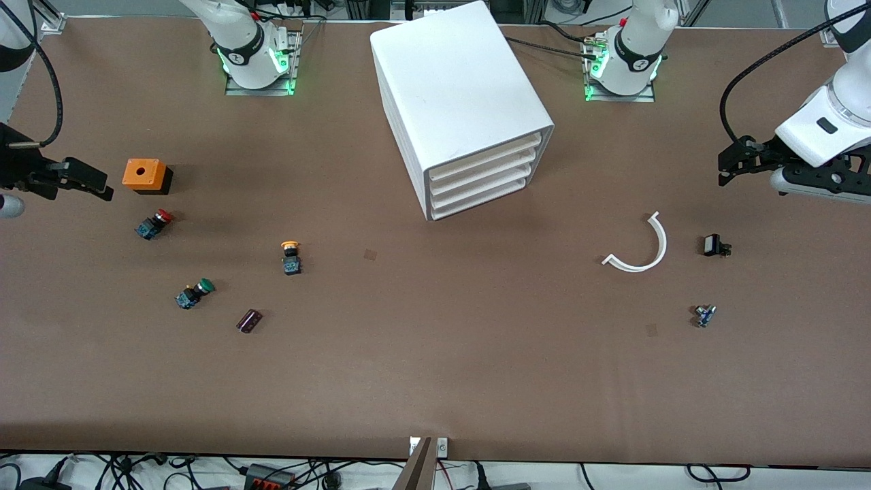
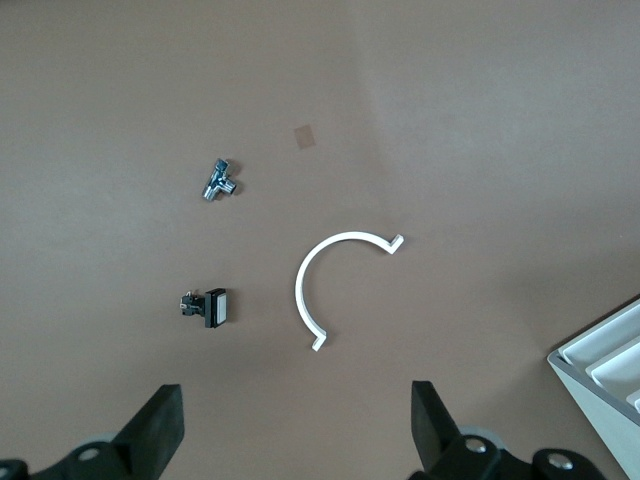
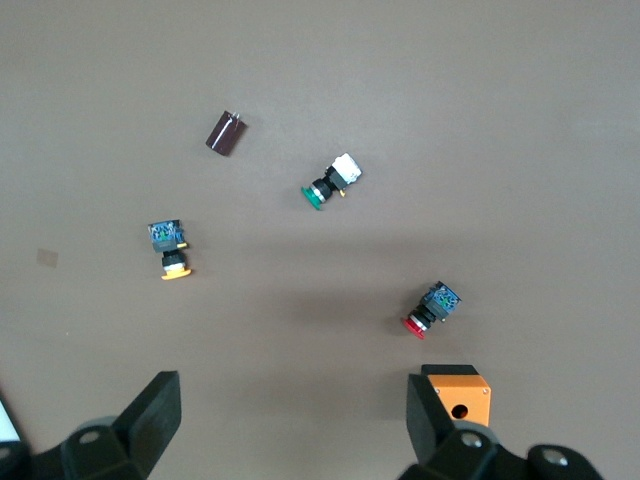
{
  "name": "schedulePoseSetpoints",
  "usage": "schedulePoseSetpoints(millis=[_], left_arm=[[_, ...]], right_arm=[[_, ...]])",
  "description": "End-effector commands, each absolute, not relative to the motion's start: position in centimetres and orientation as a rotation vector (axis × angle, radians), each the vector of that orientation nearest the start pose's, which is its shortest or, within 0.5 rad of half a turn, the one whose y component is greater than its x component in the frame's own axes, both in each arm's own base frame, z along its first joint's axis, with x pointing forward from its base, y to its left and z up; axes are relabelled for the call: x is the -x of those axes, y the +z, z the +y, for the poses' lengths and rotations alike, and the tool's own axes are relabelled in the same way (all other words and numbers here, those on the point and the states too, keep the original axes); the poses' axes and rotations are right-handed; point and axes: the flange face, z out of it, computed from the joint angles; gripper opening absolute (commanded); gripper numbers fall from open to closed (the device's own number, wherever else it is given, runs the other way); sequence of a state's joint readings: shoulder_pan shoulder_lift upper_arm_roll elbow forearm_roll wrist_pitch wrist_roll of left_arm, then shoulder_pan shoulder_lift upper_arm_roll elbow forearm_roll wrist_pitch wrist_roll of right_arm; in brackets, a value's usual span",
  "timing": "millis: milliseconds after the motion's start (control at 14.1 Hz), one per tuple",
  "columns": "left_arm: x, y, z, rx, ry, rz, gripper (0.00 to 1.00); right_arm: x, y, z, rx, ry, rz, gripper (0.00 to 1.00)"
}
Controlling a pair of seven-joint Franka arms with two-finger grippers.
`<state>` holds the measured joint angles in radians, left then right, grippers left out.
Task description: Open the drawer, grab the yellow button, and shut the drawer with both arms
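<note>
The white cabinet (image 1: 456, 88) stands mid-table, and its top drawer (image 1: 484, 156) is pushed in flush like the three below it. The yellow-orange capped button (image 1: 290, 257) (image 3: 170, 250) lies on the bare table toward the right arm's end, nearer the front camera than the cabinet. My right gripper (image 1: 102, 187) (image 3: 292, 410) hovers open and holds nothing, over the table's edge beside the orange box. Over the left arm's end of the table, my left gripper (image 1: 727, 167) (image 2: 297, 420) is also open with nothing between its fingers. One corner of the cabinet (image 2: 610, 370) shows in the left wrist view.
An orange box (image 1: 144, 174), a red-capped button (image 1: 155, 223), a green-capped button (image 1: 194, 293) and a small dark block (image 1: 249, 320) lie near the yellow-orange one. A white curved strip (image 1: 643, 248), a small black part (image 1: 714, 246) and a small metal part (image 1: 704, 315) lie toward the left arm's end.
</note>
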<state>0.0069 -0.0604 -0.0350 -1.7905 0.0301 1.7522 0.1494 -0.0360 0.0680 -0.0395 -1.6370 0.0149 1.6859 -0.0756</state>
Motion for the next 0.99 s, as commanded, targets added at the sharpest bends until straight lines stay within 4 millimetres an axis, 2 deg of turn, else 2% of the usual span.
schedulePoseSetpoints(millis=[0, 212, 920], left_arm=[[-54.08, 57.22, -1.24, 3.108, -0.024, 0.300, 1.00], [-53.87, 57.82, -1.48, 3.109, 0.004, 0.307, 1.00], [-54.24, 57.94, -1.48, 3.110, 0.011, 0.304, 1.00]], right_arm=[[-57.22, 56.50, -4.33, 3.138, 0.033, -0.043, 1.00], [-57.35, 56.54, -4.18, 3.141, 0.017, -0.029, 1.00], [-57.09, 56.61, -4.06, 3.138, 0.033, -0.031, 1.00]])
